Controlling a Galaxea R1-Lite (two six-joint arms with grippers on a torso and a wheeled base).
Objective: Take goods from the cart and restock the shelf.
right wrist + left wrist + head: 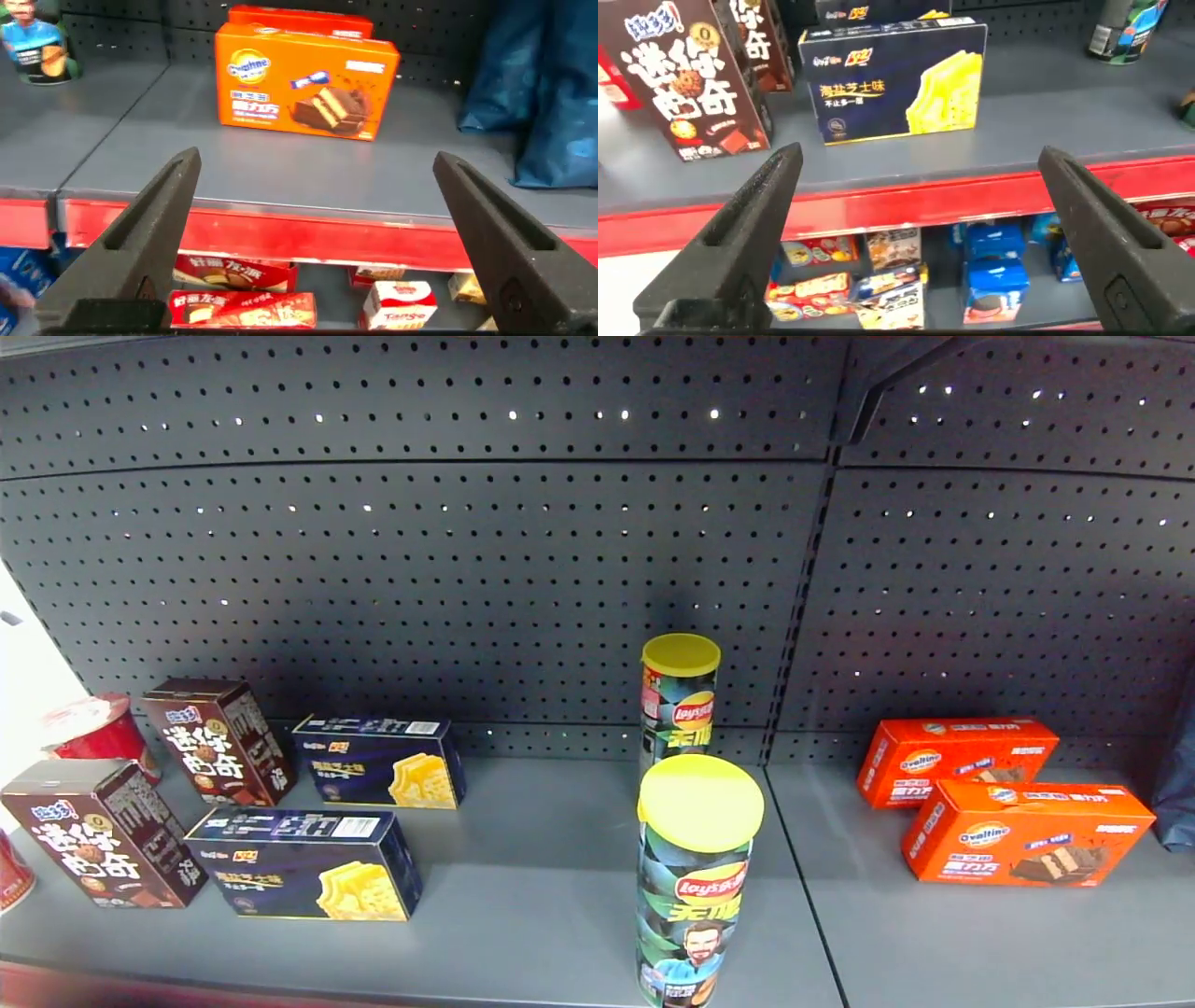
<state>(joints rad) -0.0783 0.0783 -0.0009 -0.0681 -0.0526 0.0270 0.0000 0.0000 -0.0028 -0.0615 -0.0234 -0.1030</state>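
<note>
Stock stands on the grey shelf (551, 859) in paired rows. From the left there are red cups (98, 733), two brown boxes (103, 831), two navy boxes (308, 863), two yellow-lidded chip cans (695, 887) one behind the other, two orange boxes (1027, 831) and a blue bag (1178, 775) at the far right. The left gripper (920, 157) hangs in front of the shelf's red lip (971, 191), its jaws spread wide with nothing between them, facing the front navy box. The right gripper (318, 161) sits the same way, wide apart and empty, before the front orange box. With both claws bare, the step in hand is probably fetching the next item from the cart. To do it well, the robot should choose a good that matches an existing row and grip it across its narrower faces. It should carry the item high enough to clear the red lip and set it on a bare grey stretch, such as the one between the navy boxes and the cans. The tall front can looks easy to topple, so an arm should pass wide of it. The head view gives the depth, showing which box or can stands behind which. The left wrist view adds a lower tier under the lip, holding blue packets (990, 271). The right wrist view adds red cartons (243, 303) on that lower tier.
</note>
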